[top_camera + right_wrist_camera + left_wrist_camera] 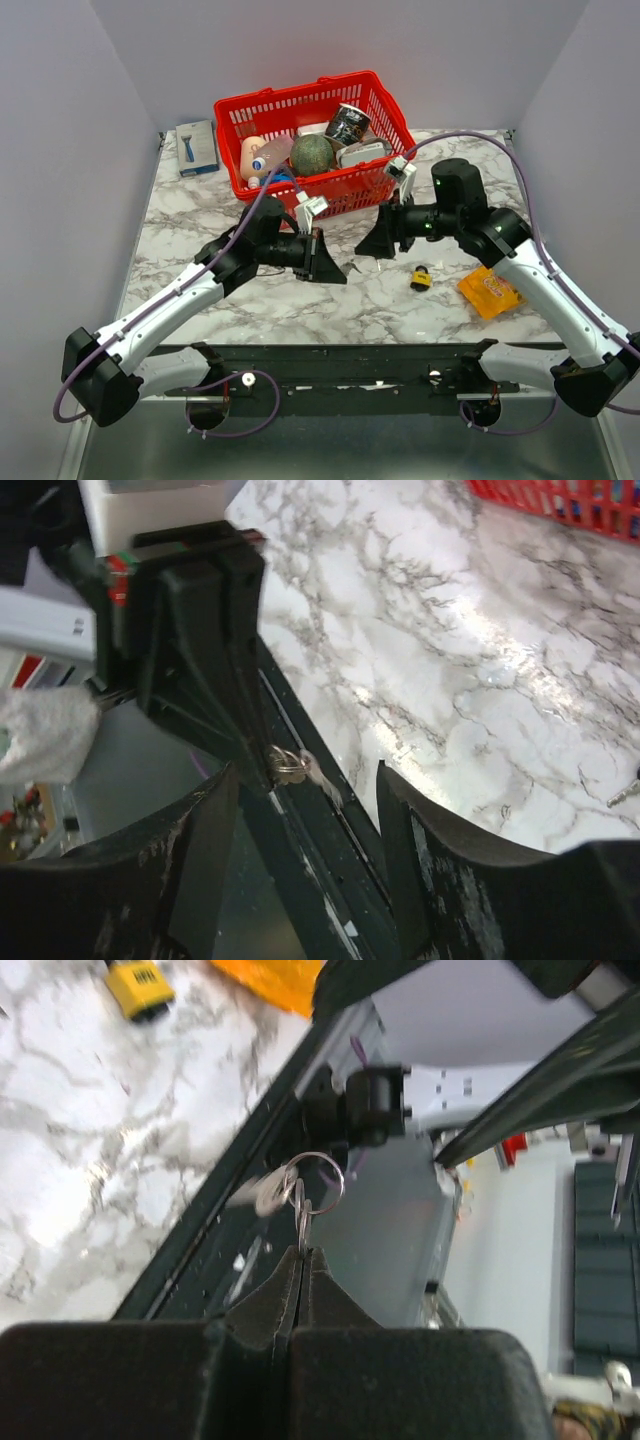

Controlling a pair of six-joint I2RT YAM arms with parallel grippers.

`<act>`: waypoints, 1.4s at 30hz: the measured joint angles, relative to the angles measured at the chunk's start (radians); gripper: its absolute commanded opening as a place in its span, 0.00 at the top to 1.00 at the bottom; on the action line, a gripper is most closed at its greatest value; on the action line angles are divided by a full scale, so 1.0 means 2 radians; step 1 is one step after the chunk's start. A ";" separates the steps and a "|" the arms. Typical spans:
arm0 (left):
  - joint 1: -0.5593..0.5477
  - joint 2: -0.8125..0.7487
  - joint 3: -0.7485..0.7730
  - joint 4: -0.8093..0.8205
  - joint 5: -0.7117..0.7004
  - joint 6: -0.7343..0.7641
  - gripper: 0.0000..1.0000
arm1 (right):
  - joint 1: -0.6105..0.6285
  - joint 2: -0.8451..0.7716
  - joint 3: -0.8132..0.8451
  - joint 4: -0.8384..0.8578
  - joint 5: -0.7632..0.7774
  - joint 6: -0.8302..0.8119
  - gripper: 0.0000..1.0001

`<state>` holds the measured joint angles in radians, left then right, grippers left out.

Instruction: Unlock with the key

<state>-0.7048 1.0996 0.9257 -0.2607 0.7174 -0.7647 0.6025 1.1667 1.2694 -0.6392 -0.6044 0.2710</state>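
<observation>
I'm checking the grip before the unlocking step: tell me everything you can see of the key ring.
The small silvery metal key ring carries two thin silvery keys. One key is pinched between the black fingertips of the left gripper, shut on it; the ring juts out past them, and the second key dangles sideways, blurred. It hangs in the air, apart from the open right gripper and touching nothing else.
</observation>
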 measured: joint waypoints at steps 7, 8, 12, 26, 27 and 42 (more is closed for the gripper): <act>-0.006 0.029 0.033 -0.067 0.060 0.050 1.00 | 0.015 0.012 0.010 -0.022 -0.080 -0.044 0.50; -0.006 0.031 0.037 -0.070 0.065 0.054 1.00 | 0.021 0.015 0.008 -0.019 -0.090 -0.044 0.51; -0.009 0.041 0.044 -0.077 0.080 0.064 1.00 | 0.040 0.019 -0.006 -0.005 -0.115 -0.041 0.53; -0.012 0.055 0.051 -0.097 0.093 0.073 1.00 | 0.055 0.033 -0.037 0.011 -0.138 -0.045 0.51; -0.012 0.055 0.051 -0.097 0.093 0.073 1.00 | 0.055 0.033 -0.037 0.011 -0.138 -0.045 0.50; -0.015 0.054 0.051 -0.098 0.115 0.074 1.00 | 0.055 0.023 -0.040 0.032 -0.115 -0.039 0.48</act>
<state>-0.7353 1.2083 1.0267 -0.4568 0.9482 -0.6163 0.7132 1.2121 1.1889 -0.5755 -0.8337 0.1936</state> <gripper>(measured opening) 0.007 0.527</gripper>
